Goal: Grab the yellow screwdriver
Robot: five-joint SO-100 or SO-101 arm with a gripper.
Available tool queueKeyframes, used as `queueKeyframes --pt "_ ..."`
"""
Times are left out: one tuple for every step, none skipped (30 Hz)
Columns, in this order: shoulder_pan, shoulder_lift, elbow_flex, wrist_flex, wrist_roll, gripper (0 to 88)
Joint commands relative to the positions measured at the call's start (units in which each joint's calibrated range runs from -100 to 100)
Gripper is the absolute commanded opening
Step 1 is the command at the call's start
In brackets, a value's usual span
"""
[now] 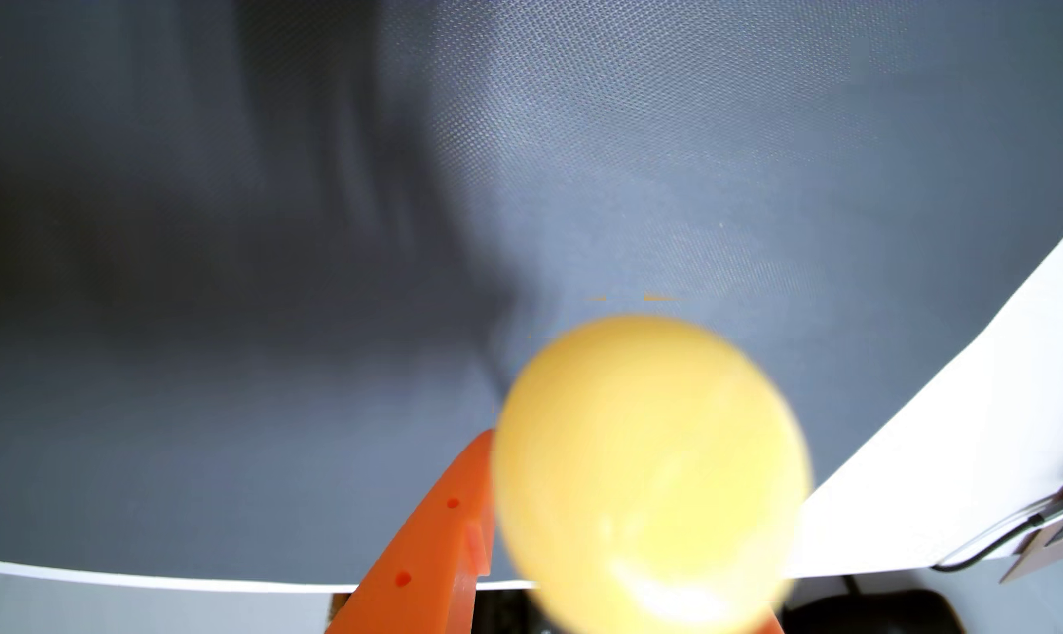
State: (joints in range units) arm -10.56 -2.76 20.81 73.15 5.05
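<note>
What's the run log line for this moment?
view: wrist | yellow screwdriver: blurred, beside orange gripper finger | grasp: unclear | surface: grey mat

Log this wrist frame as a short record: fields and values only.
view: wrist camera, looking down
surface: grey woven mat with a white border
target: yellow screwdriver, seen end-on as a blurred round handle close to the lens
end effector: one orange finger shows, lying against the handle's left side; the other side is hidden
grip: cannot tell
other: black cable at lower right

Bright even light, blurred yellow handle [651, 475], soft shadow left, curved edges
</note>
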Motion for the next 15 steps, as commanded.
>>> queueKeyframes --pt "0.34 -3.66 -0.87 0.98 0.16 0.7" --pt "0.42 -4.08 -0.87 1.15 0.16 0.7" --pt "0.42 -4.59 -0.87 1.58 0.16 0.7" --pt "0.42 -4.93 -1.14 1.84 0.16 0.7" --pt "0.42 -5.27 -1.41 2.36 0.21 0.7" --pt "0.59 -5.61 -1.68 2.79 0.21 0.7" --pt "1.00 -5.78 -2.04 3.31 0.21 0.7" --pt "1.17 -5.86 -2.49 3.92 0.21 0.7" --pt "1.25 -5.86 -3.12 4.61 0.21 0.7" --pt "1.33 -5.86 -3.66 5.39 0.21 0.7" --pt "1.33 -5.86 -4.11 6.00 0.21 0.7" --pt "1.58 -5.86 -4.38 6.52 0.21 0.7" --pt "1.83 -5.86 -4.56 6.69 0.21 0.7" --pt "2.00 -5.86 -4.56 6.77 0.26 0.7" --pt "2.08 -5.95 -4.56 6.77 0.26 0.7"
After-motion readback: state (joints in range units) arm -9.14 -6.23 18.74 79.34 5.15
